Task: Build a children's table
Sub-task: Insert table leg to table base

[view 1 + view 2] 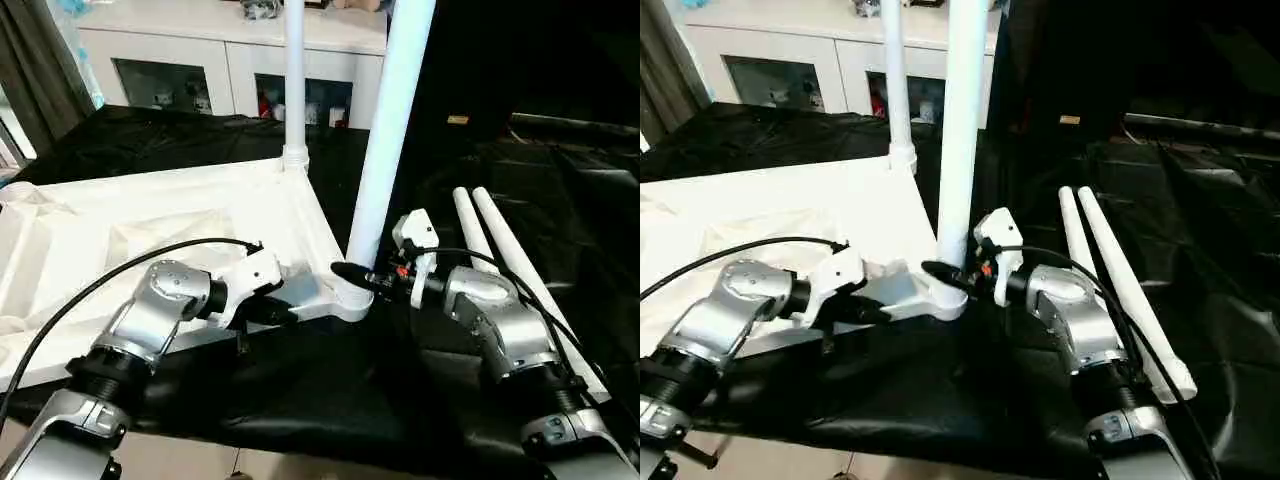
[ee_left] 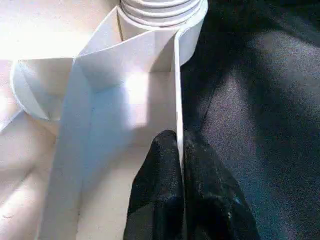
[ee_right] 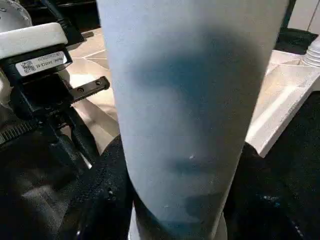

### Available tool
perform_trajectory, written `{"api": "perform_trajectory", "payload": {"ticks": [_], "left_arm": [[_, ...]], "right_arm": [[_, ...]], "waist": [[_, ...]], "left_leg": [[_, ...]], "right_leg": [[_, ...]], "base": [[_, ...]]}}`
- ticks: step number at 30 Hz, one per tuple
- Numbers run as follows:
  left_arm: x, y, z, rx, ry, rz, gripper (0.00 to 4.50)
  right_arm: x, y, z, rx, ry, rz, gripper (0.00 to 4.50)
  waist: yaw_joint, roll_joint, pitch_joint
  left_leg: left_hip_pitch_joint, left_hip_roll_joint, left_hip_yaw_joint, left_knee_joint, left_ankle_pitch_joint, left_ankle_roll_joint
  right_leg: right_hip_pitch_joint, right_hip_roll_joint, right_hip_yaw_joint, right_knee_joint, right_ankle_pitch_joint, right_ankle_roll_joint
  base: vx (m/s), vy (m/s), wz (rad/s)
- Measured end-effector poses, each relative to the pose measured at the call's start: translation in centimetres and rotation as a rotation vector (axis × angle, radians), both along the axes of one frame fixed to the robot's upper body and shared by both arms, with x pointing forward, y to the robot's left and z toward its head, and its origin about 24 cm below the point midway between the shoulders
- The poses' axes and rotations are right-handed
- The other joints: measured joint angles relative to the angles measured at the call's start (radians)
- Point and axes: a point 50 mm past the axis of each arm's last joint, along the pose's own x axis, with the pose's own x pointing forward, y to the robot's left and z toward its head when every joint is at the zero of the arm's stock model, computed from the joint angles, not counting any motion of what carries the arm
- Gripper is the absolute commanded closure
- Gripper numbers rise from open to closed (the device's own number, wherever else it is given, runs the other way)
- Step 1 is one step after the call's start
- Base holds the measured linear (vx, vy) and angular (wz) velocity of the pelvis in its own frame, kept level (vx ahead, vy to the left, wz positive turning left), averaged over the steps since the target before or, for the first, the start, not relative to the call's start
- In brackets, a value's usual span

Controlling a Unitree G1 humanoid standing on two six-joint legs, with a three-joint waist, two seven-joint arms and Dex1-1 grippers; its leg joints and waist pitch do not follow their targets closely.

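two legs in tabletop, two right

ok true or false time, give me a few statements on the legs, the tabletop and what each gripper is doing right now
1. Two legs stand upright in corner sockets of the tabletop. True.
2. The left gripper is open, clear of the top. False: it is pinched shut on the tabletop's rim.
3. The right gripper grips the near upright leg at its base. True.
4. Three loose legs lie on the black cloth. False: two loose legs lie there.
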Motion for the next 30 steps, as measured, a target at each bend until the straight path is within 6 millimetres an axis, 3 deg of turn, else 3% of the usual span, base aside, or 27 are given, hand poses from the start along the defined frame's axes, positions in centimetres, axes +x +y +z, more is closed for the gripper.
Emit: {"api": "perform_trajectory", "payload": {"ticks": [3,13,17,19,23,30], "left_arm": [[0.1,-0.1,-0.1,0.001,-0.007,0.016,4.5],[2.1,-2.2,-0.5,0.024,-0.052,0.197,4.5],[3.2,-3.4,-0.5,0.038,-0.066,0.275,4.5],[3.4,-3.9,-0.5,0.041,-0.072,0.303,4.5],[3.7,-4.3,-0.5,0.048,-0.082,0.337,4.5],[3.7,-4.0,-0.4,0.048,-0.084,0.353,4.5]], "right_arm": [[0.1,0.2,-0.1,0.005,-0.007,-0.022,2.61],[3.0,2.1,-0.5,-0.005,-0.01,-0.447,2.61],[4.4,3.2,-0.4,0.003,0.031,-0.651,2.61],[4.8,3.6,-0.2,0.001,0.048,-0.728,2.61],[5.4,4.5,0.0,-0.015,0.063,-0.809,2.61],[5.7,5.2,0.1,-0.033,0.045,-0.82,2.61]], "waist": [[0.0,0.001,0.0],[-0.026,-0.001,0.001],[-0.03,-0.001,0.004],[-0.036,0.002,0.007],[-0.048,0.003,0.01],[-0.05,0.001,0.012]], "left_leg": [[0.001,0.0,0.0,0.0,0.0,0.0],[0.002,-0.001,-0.006,-0.001,0.0,0.0],[-0.002,-0.002,-0.015,-0.002,0.0,0.0],[-0.002,-0.002,-0.021,-0.004,0.0,0.0],[-0.002,-0.002,-0.023,-0.007,0.0,0.0],[-0.001,-0.002,-0.023,-0.008,0.0,0.0]], "right_leg": [[0.0,0.0,0.0,0.0,0.0,0.0],[-0.006,0.001,-0.004,-0.012,-0.004,0.007],[-0.005,0.001,-0.011,-0.028,-0.004,0.007],[-0.004,-0.002,-0.024,-0.042,-0.005,0.006],[-0.001,-0.002,-0.03,-0.053,-0.005,0.006],[-0.004,-0.002,-0.03,-0.053,-0.005,0.006]], "base": [[0.0,0.0,0.0],[-0.017,0.002,-0.01],[0.0,0.0,0.0],[-0.053,0.033,-0.09],[-0.013,0.009,-0.02],[0.0,0.0,0.0]]}}
